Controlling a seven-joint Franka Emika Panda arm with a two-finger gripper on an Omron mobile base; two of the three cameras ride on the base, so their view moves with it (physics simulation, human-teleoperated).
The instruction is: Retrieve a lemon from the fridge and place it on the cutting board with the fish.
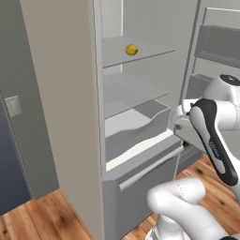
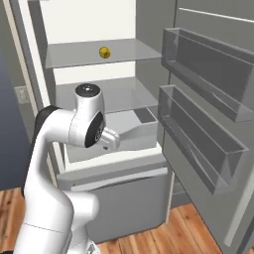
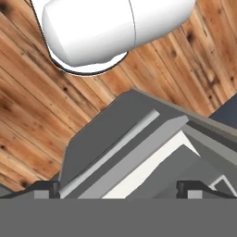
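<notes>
The fridge (image 1: pixel 140 187) stands open in front of me, with grey shelves inside and a lower drawer (image 2: pixel 124 198) that is closed. The lemon (image 1: pixel 131 49), small and yellow, lies alone on the upper shelf (image 2: pixel 104 52). My arm is folded in front of the fridge, well below the lemon, at about the level of the crisper bin. In the hand view my gripper (image 3: pixel 120 189) is open; its dark fingertips (image 3: pixel 46 187) stand wide apart with nothing between them, and it points down over the drawer's long handle (image 3: pixel 111 148). The cutting board and the fish are out of view.
The open right door (image 2: pixel 208 149) carries two deep grey bins close to my arm's right. The fridge's side wall closes off the left side. A crisper bin (image 1: pixel 136 126) sits under the lower shelf. A wood floor (image 1: pixel 47 220) lies below, and a switch plate (image 1: pixel 13 106) hangs on the wall.
</notes>
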